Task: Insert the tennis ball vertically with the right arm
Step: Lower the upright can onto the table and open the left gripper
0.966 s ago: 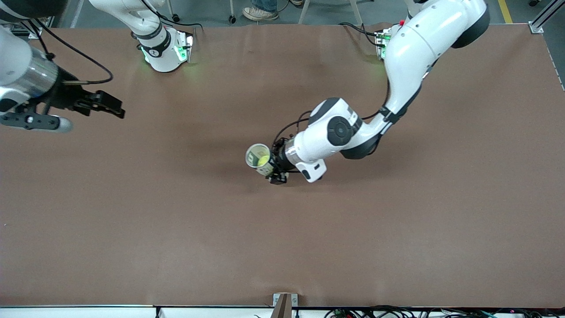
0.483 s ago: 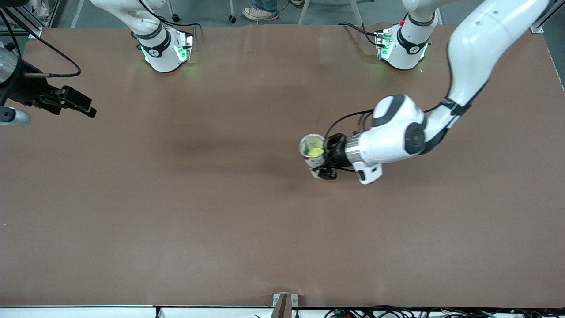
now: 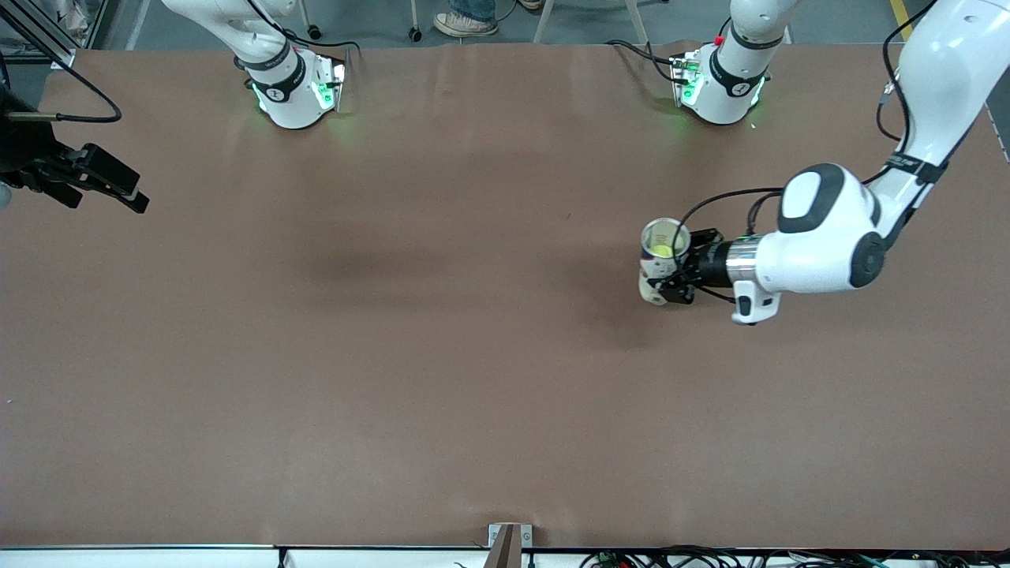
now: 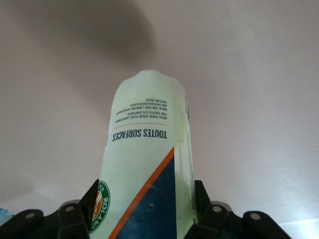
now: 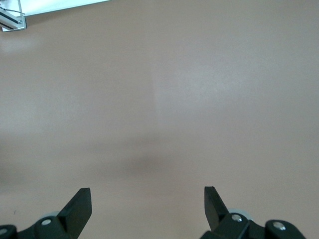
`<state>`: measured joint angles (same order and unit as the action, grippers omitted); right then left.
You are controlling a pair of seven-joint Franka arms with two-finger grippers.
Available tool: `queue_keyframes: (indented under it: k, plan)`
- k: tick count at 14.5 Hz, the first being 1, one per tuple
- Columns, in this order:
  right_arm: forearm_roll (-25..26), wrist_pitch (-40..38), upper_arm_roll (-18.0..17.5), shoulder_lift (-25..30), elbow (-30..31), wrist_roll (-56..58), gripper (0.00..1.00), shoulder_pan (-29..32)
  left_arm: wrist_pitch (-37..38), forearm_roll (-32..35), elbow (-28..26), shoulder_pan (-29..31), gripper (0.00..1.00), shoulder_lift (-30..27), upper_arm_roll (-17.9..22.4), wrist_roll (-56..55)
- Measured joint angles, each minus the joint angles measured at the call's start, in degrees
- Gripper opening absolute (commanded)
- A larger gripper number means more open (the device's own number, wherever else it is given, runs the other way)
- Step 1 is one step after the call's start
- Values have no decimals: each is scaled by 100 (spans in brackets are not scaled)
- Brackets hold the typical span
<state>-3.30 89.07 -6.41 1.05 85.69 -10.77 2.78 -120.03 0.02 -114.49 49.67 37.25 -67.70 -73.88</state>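
A clear tennis-ball can [image 3: 660,272] with a printed label stands mouth up in my left gripper [image 3: 671,278], which is shut on its side, over the table toward the left arm's end. A yellow-green tennis ball [image 3: 663,251] shows inside the can through the open mouth. In the left wrist view the can [image 4: 147,159] fills the space between the black fingers [image 4: 200,194] of my left gripper [image 4: 146,199]. My right gripper [image 3: 140,197] hangs open and empty over the table's edge at the right arm's end. In the right wrist view this gripper [image 5: 147,199] has only bare table under it.
The brown table [image 3: 394,355] carries nothing else. The two arm bases [image 3: 292,95] [image 3: 718,87] stand along the edge farthest from the front camera. A small bracket [image 3: 509,540] sits at the nearest edge.
My left arm has carried the can with the ball from the table's middle toward the left arm's end. My right gripper has drawn back toward the right arm's end, still open.
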Motion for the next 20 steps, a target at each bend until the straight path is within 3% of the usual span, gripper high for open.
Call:
queue_keyframes:
  k: [3,6,9,14,17,20]
  plan:
    - [185,170,-43,-18,4,0,100,-167,-57,-142,-45,186,75,6,-48,31]
    - [230,405,-21,-86,9,0,100,-166,-556,-700,138,-300,75,138,-40,-585]
    - [234,441,23,-173,17,41,100,-137,-1313,-1456,648,-1708,75,362,506,-1291]
    - [236,434,32,-198,28,230,100,-108,-2261,-3131,1436,-4335,75,518,2067,-1414]
    - [238,426,42,-198,30,594,100,-45,-2553,-3785,1666,-5296,75,606,2674,-1416]
    - [238,419,46,-198,31,678,100,-22,-2997,-4056,1758,-5793,75,712,2874,-1422]
